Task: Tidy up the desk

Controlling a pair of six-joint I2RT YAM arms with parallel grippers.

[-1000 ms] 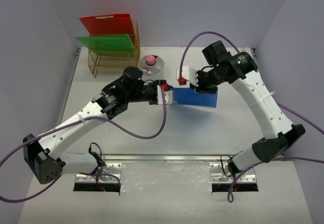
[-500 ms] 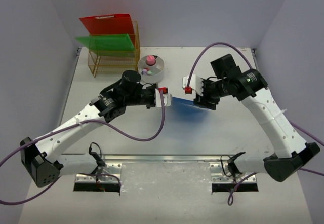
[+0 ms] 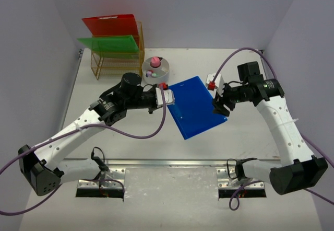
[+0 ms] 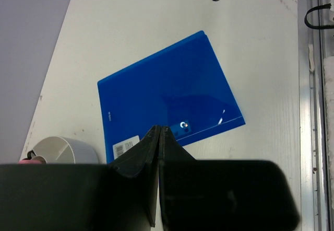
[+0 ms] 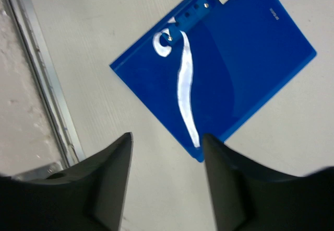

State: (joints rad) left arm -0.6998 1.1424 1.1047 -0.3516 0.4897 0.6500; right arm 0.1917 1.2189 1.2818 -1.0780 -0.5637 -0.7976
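Note:
The desk (image 3: 104, 137) is a white tabletop. A blue folder (image 3: 195, 105) lies flat on it at the middle, turned at an angle. My left gripper (image 3: 168, 94) is at the folder's left edge; in the left wrist view its fingers (image 4: 158, 129) are pressed together over the folder (image 4: 167, 95) by its barcode label, with nothing seen between them. My right gripper (image 3: 219, 107) is open at the folder's right corner; in the right wrist view (image 5: 167, 139) that corner of the folder (image 5: 235, 69) lies just by the right finger.
A gold wire rack (image 3: 117, 58) at the back left holds a red and a green folder. A white round container (image 3: 155, 69) with small coloured items stands beside it. A small red and white cable mount sits on my right gripper. A metal rail (image 5: 47, 100) runs along the near edge.

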